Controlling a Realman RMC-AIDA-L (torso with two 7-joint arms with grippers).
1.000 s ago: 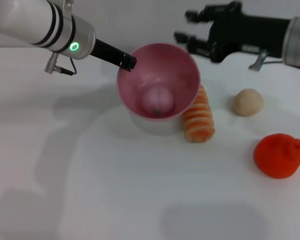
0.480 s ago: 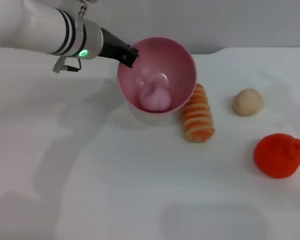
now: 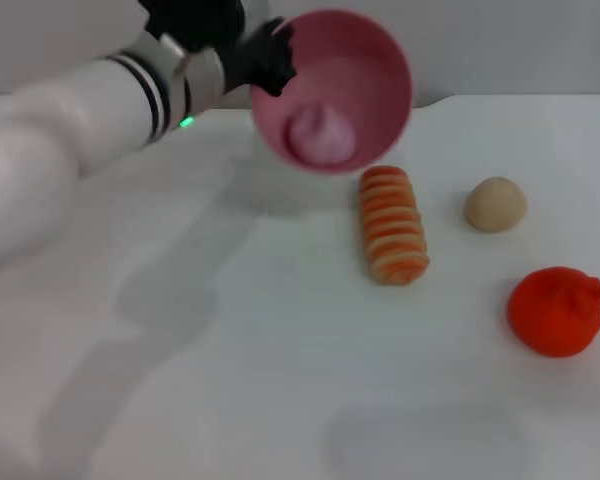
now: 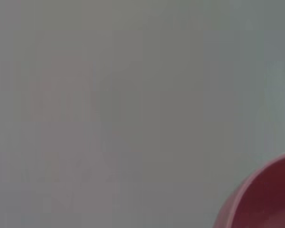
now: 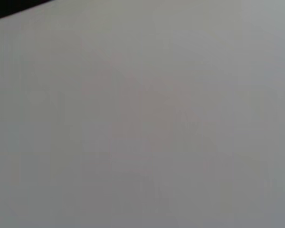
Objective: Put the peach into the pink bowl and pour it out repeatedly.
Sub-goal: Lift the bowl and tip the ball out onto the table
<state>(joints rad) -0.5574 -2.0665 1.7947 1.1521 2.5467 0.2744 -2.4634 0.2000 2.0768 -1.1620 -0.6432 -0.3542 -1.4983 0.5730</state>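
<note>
Left gripper [image 3: 265, 58]: clamped on the rim of the pink bowl [image 3: 365, 60], which is held lifted and tilted.
Peach [image 3: 321, 136]: seen inside the bowl, against its lower wall.
Right gripper: out of view.

Front and left of surface [image 3: 280, 400] open. Right side blocked: bread [image 3: 392, 223], ball [image 3: 496, 204], orange fruit [image 3: 557, 310]. Raised bowl [image 3: 375, 60] in left end effector [image 3: 265, 55] overhangs back centre.

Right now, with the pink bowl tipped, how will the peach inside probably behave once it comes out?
The peach looks round, so it would probably roll across the table. The pink bowl, gripped at its rim by the left claw, looks glossy, so the peach likely slides out easily. It seems light.
</note>
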